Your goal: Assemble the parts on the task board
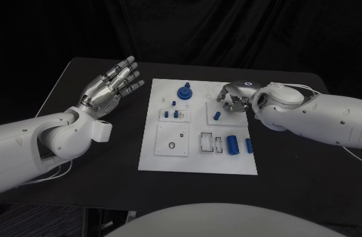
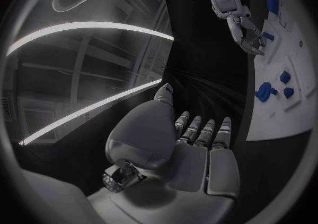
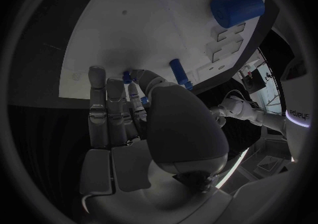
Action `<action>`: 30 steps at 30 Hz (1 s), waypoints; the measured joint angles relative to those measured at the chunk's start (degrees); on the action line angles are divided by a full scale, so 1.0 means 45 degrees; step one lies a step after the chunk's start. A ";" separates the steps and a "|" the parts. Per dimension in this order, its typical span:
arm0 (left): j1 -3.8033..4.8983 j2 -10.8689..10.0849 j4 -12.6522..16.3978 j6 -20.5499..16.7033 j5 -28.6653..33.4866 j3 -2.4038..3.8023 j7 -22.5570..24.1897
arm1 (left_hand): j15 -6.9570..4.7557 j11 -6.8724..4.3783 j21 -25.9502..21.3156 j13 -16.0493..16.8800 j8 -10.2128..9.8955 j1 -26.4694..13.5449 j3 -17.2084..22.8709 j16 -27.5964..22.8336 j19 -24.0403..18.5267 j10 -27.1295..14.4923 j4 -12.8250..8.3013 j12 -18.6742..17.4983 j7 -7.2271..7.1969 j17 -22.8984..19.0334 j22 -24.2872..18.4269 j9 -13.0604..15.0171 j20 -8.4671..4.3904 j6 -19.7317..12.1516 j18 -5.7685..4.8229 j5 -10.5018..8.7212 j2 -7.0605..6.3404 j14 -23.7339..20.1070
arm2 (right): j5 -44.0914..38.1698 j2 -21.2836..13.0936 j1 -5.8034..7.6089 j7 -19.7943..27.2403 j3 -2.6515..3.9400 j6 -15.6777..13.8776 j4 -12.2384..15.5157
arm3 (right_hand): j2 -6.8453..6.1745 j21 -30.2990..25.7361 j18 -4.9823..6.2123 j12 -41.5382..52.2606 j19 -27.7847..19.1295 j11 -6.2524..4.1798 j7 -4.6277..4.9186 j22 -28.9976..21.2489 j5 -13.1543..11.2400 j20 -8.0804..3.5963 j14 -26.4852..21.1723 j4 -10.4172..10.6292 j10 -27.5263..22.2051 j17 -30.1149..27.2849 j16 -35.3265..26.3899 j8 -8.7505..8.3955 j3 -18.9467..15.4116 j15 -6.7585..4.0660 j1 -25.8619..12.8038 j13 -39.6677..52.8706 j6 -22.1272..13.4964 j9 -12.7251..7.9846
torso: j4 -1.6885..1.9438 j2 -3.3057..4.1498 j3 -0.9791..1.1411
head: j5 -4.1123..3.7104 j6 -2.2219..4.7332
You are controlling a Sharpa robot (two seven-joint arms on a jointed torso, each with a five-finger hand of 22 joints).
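White and flat, the rectangular task board lies in the middle of the black table in the head view. Small blue parts sit on it: a round blue knob-like piece near its far edge, two short blue pegs in a frame near its left edge, and a blue cylinder with a thinner blue rod near its right edge. The silver left hand hovers off the board's left edge, fingers straight and spread, holding nothing. The silver right hand curls over the board's far right part beside a small blue peg; whether it grasps anything cannot be told.

From the left wrist, the left hand is released, fingers apart beside the board.

From the right wrist, the right hand has its fingertips at the board, near small blue pieces.
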 measured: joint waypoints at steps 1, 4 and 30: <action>-0.0001 -0.0001 -0.0005 0.0000 0.0000 0.0000 0.0002 | 0.0014 0.0020 0.0000 0.0005 0.0000 0.0000 -0.0001 0.0035 0.0026 0.0019 -0.0035 0.0003 0.0000 0.0000 0.0024 0.0000 0.0026 0.0000 -0.0001 0.0005 0.0000 0.0018 | 0.0000 0.0023 -0.0012 0.0024 0.0009 -0.0041 -0.0032 | 0.0000 0.0065 -0.0001 0.0000 0.0000 -0.0008 -0.0008 0.0054 0.0213 0.0000 0.0000 -0.0047 0.0138 0.0008 0.0001 0.0079 0.0047 0.0000 -0.0001 -0.0038 0.0150 0.0071 | -0.0010 0.0001 0.0000 | 0.0007 0.0002; -0.0011 -0.0003 -0.0014 0.0000 0.0001 0.0002 0.0005 | 0.0014 0.0029 0.0000 0.0012 0.0000 0.0000 -0.0015 0.0036 0.0044 0.0012 -0.0049 0.0003 0.0000 0.0000 0.0059 0.0000 0.0044 0.0000 -0.0002 0.0024 0.0000 0.0018 | -0.0001 0.0069 -0.0037 0.0076 0.0026 -0.0158 -0.0102 | 0.0009 0.0308 -0.0001 0.0000 0.0114 -0.0035 -0.0060 0.0224 0.0562 -0.0025 0.0113 -0.0127 0.0536 0.0063 0.0158 0.0329 0.0115 -0.0022 -0.0010 -0.0117 0.0448 0.0285 | -0.0022 0.0004 0.0000 | 0.0032 0.0005; -0.0092 0.0034 -0.0163 -0.0002 0.0005 0.0003 0.0022 | 0.0331 0.0154 0.0103 0.0009 0.0000 0.0117 0.0072 0.0283 0.0275 -0.0027 -0.0485 -0.0003 0.0047 0.0051 0.0379 0.0003 0.0087 -0.0049 -0.0212 0.0178 0.0118 0.0156 | -0.0004 -0.0198 -0.0171 0.0240 -0.0003 -0.0988 0.0063 | 0.0048 -0.0040 -0.0002 0.1547 -0.0074 -0.0035 -0.0297 0.0311 0.0256 -0.0021 -0.0073 -0.0799 -0.1135 -0.0187 0.0443 0.1155 -0.0115 0.0024 -0.0560 0.1032 -0.1165 0.2430 | -0.0040 -0.0039 -0.0020 | 0.0010 0.0005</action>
